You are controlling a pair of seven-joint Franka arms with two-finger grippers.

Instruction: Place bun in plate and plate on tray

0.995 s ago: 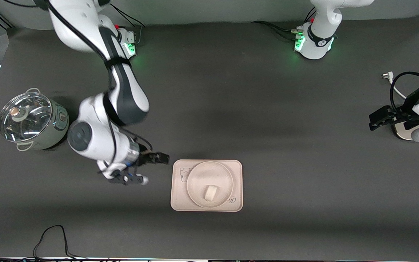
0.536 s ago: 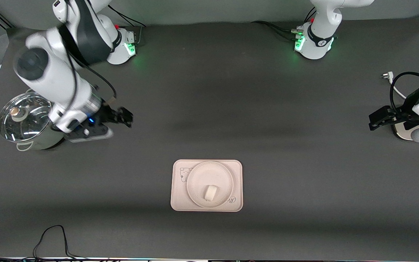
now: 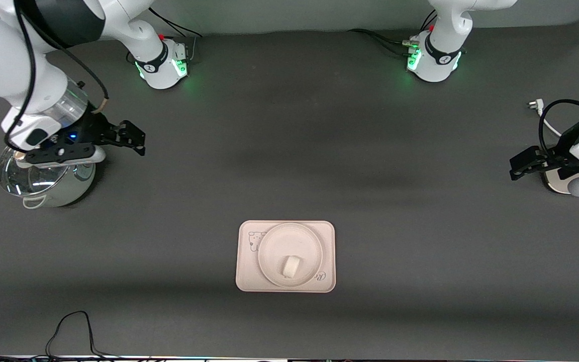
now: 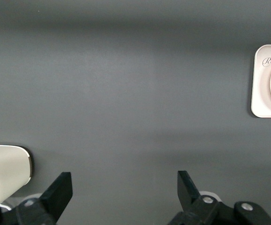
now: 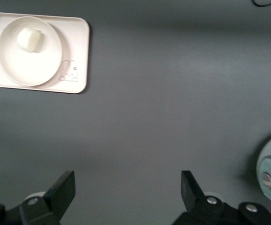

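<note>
Bun [image 3: 291, 266]: a small, smooth cream-white lump, rounded and slightly oblong. It lies in the plate, off the plate's middle and toward the worktop edge nearest the front camera. The right wrist view shows it too [image 5: 29, 38].
Plate [image 3: 269, 251]: round, plain cream-white, shallow with a raised rim. It sits on the tray and fills most of the tray's width; its rim hides part of the lettering.
Tray [image 3: 245, 271]: pale pinkish-cream rectangle with rounded corners, flat on the dark worktop [image 3: 370, 151] about midway along its length and nearer the front camera's edge than the robots' bases. A small cartoon animal is drawn in one corner [image 5: 69, 71], and script lettering runs in the corner diagonally across from it.
Right gripper [image 3: 127, 137]: fingers spread wide apart with nothing between them, up in the air over the worktop just beside the pot, at the right arm's end of the worktop.
Left gripper [image 3: 519, 168]: fingers wide apart and empty, over the left arm's end of the worktop, well away from the tray; this arm waits.
Pot [image 3: 58, 188]: pale green with a glass lid, near the worktop edge at the right arm's end, partly covered by that arm's wrist.
</note>
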